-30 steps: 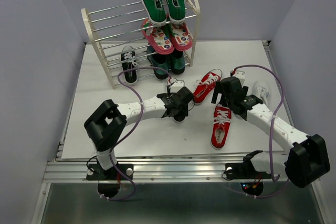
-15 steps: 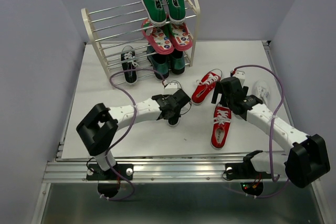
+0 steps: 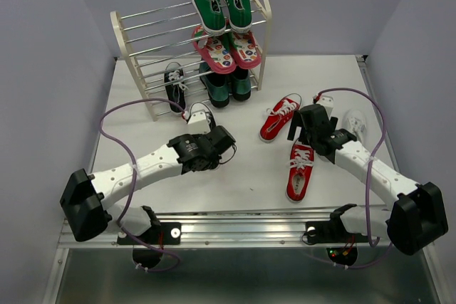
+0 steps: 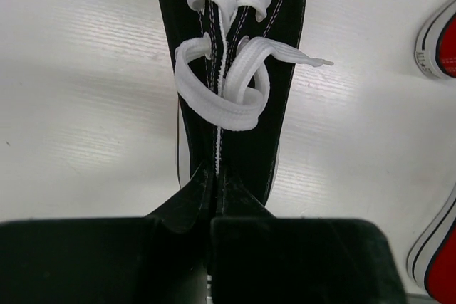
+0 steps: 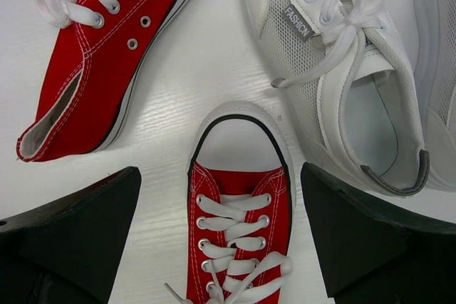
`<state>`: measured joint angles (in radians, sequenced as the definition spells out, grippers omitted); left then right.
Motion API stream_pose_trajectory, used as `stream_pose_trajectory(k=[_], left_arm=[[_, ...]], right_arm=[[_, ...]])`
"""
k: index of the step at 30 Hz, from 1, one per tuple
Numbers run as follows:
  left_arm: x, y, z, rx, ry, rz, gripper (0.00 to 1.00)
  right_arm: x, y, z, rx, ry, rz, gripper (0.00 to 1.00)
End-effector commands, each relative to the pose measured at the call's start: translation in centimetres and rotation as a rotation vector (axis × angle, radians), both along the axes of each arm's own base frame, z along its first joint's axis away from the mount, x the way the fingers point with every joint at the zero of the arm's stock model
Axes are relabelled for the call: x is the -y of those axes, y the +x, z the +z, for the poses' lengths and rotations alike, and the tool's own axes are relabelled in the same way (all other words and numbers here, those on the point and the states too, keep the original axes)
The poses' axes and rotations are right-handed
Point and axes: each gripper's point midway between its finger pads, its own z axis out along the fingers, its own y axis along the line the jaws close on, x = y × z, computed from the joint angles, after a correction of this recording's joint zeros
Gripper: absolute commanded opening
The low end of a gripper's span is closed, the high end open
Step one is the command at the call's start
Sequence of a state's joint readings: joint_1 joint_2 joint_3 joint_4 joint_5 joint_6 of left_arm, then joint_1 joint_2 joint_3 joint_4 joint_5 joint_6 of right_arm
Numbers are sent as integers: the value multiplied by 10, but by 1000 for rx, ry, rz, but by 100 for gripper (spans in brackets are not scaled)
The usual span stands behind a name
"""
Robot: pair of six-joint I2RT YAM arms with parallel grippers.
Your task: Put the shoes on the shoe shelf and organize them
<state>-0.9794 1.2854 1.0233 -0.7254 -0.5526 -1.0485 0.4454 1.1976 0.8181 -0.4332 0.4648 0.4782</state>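
My left gripper [image 3: 204, 132] [image 4: 215, 176] is shut on the rear of a black shoe [image 3: 200, 114] [image 4: 231, 48], whose white laces point away from it, left of the table's middle. A second black shoe [image 3: 174, 80] sits on a low tier of the shoe shelf [image 3: 132, 51] at the back left. My right gripper [image 3: 308, 132] [image 5: 221, 226] stands open, its fingers either side of the toe of a red shoe [image 3: 300, 172] [image 5: 239, 197], not touching it. The other red shoe [image 3: 279, 117] [image 5: 107, 55] lies to its left. White shoes [image 3: 354, 122] [image 5: 335, 76] lie to its right.
Green sneakers [image 3: 221, 1] stand on the shelf's top tier, pink patterned sandals [image 3: 229, 49] on the tier below, and dark green shoes [image 3: 226, 85] lower down on the right half. Purple cables loop over both arms. Walls close in on both sides of the table [image 3: 214, 176].
My left gripper has shut on the black shoe and swung it left and towards the shelf. The right arm and the red and white shoes have not moved.
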Motion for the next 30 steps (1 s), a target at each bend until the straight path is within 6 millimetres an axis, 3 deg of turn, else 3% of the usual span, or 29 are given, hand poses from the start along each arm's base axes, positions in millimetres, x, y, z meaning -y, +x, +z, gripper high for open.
stream_pose_trajectory(k=[1, 7, 11, 13, 20, 30], left_arm=[[-16, 40, 34, 164, -10, 172, 0], [-7, 86, 50, 271, -2, 145, 0], [-23, 116, 60, 321, 10, 169, 0], [-19, 128, 67, 360, 8, 113, 0], [-11, 149, 79, 424, 43, 42, 0], [-17, 186, 79, 446, 81, 34, 0]], right_arm=[[4, 11, 14, 62, -9, -30, 100], [3, 14, 17, 68, -12, -29, 100], [4, 15, 13, 57, -23, -28, 100], [4, 14, 11, 49, -27, -28, 100], [5, 16, 9, 44, -42, -36, 100], [8, 17, 9, 44, -61, -43, 100]])
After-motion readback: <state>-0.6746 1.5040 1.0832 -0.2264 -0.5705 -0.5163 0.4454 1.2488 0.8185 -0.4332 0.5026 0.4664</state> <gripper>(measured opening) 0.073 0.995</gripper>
